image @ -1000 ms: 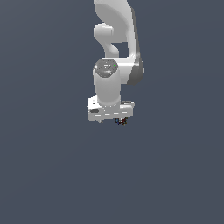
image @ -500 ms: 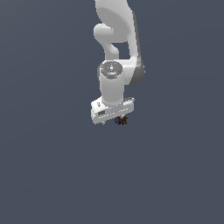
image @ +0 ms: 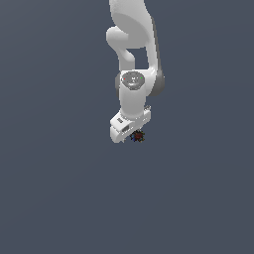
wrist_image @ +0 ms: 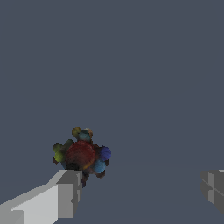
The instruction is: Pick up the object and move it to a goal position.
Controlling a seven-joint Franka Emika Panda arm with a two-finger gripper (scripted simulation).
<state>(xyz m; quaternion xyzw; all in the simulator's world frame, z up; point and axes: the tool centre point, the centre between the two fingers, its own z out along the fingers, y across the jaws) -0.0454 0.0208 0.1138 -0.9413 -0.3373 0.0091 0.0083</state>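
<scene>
In the exterior view, 1 white arm reaches down over a plain dark grey floor. The object, a tiny dark cluster with reddish and bluish flecks, sits just under the gripper. No writing can be read anywhere.

In the wrist view, the object shows a red centre ringed by small coloured balls. It lies beyond 1 grey finger; the other finger stands well apart, so the claw is spread.

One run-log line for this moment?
gripper: open | object: beyond one finger, ungrasped | phase: pre-grasp
</scene>
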